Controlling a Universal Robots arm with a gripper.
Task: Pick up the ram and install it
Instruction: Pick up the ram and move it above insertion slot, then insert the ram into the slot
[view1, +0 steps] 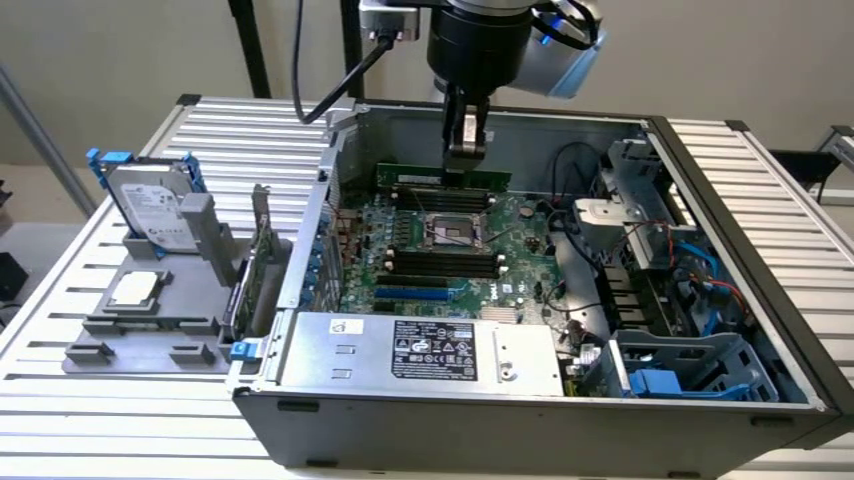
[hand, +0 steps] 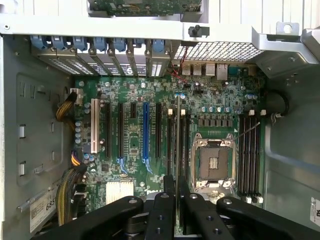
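Pinching thin green ram stick (view1: 416, 176) in black gripper (view1: 463, 158) over near black slots; installing, likely needing square alignment.

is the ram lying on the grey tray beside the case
No, the hand grips the ram upright over the motherboard inside the case.

- The exterior view is looking down slantwise, from farther off, into the open case (view1: 534, 430).
- The wrist view is facing straight down, close over the motherboard (hand: 135, 100), past the gripper (hand: 177, 182).
- Both are sharing motherboard, CPU socket (hand: 214, 162) and ram (view1: 414, 176).
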